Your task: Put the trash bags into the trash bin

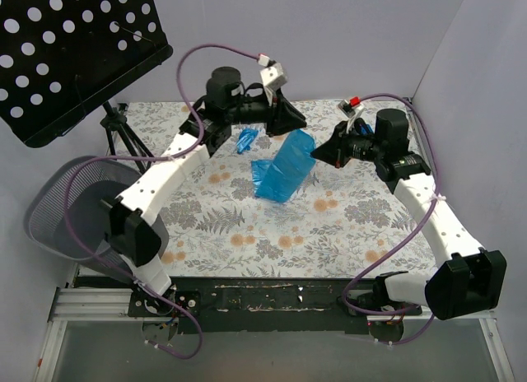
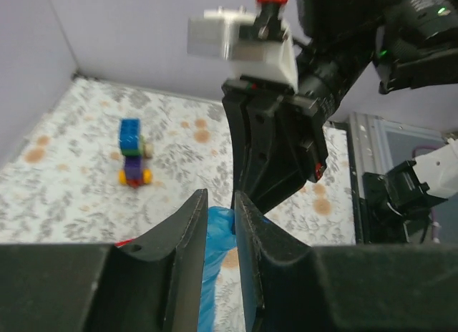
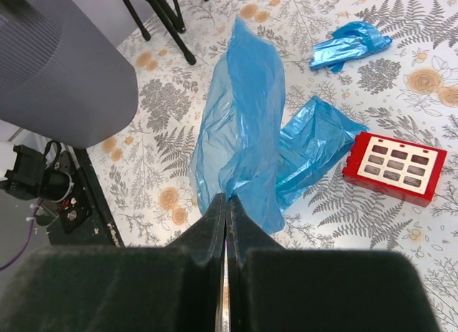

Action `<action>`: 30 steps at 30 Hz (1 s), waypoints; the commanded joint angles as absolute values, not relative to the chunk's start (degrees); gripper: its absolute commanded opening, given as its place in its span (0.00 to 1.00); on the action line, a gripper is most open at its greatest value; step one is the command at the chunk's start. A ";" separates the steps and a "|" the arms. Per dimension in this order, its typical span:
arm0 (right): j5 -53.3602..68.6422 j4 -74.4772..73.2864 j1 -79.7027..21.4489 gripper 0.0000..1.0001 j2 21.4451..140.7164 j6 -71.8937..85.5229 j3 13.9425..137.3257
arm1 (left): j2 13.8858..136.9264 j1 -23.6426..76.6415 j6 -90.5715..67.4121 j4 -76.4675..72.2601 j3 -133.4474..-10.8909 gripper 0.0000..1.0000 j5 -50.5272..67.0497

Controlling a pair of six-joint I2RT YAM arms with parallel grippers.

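Observation:
A bright blue trash bag [image 1: 282, 170] hangs stretched above the middle of the table. My right gripper [image 3: 227, 199] is shut on its upper edge, and the film [image 3: 240, 124] drapes down to the cloth. My left gripper [image 2: 220, 203] is right beside the right one [image 1: 319, 154], jaws a narrow gap apart. Blue film [image 2: 215, 235] shows in that gap without filling it. A second, crumpled blue bag [image 3: 351, 44] lies flat farther back [image 1: 245, 140]. The grey mesh trash bin [image 1: 70, 205] leans at the table's left edge, also seen in the right wrist view [image 3: 57, 67].
A black perforated music stand [image 1: 74, 53] on a tripod [image 1: 123, 133] stands at the back left. A red toy block [image 3: 395, 166] lies by the bag. A multicoloured brick car [image 2: 134, 154] sits on the floral cloth. Grey walls close the back and both sides.

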State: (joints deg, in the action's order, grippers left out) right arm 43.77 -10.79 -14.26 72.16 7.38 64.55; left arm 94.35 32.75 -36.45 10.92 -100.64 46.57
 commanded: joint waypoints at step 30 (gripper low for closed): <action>42.63 -3.96 -14.33 0.01 65.92 8.26 61.00 | 102.57 36.04 -42.45 14.23 -99.93 0.26 52.03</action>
State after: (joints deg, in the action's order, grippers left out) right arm 41.17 -6.87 -14.26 67.77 9.67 61.67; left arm 102.24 35.86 -40.95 12.75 -99.70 50.87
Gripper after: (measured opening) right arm 0.022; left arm 0.279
